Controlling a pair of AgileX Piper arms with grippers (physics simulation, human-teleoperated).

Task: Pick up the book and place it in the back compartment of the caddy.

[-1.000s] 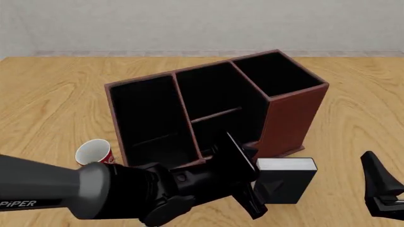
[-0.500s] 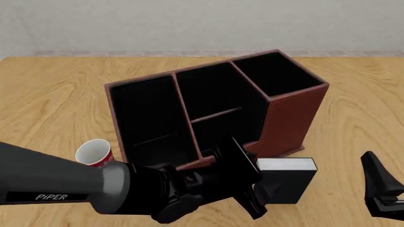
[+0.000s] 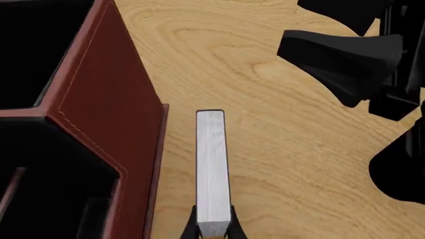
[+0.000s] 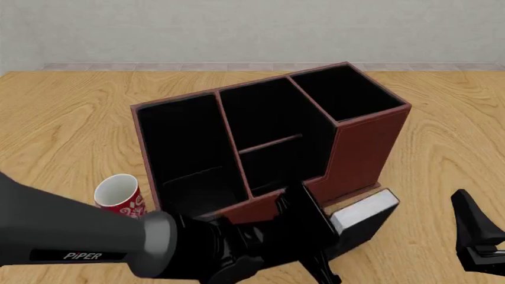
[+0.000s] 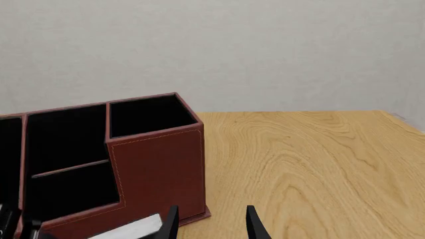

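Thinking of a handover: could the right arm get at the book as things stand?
Probably yes: the book stands on bare table right of the caddy, its right side uncovered and facing the open right tool; the left tool grips only its near end.

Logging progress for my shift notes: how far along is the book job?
Done: the left end effector is shut on the book, which sits tilted beside the caddy. In hand: raising it. Left: carrying it over and lowering it into the back compartment, which shows only black lining. The right end effector hangs open, idle.
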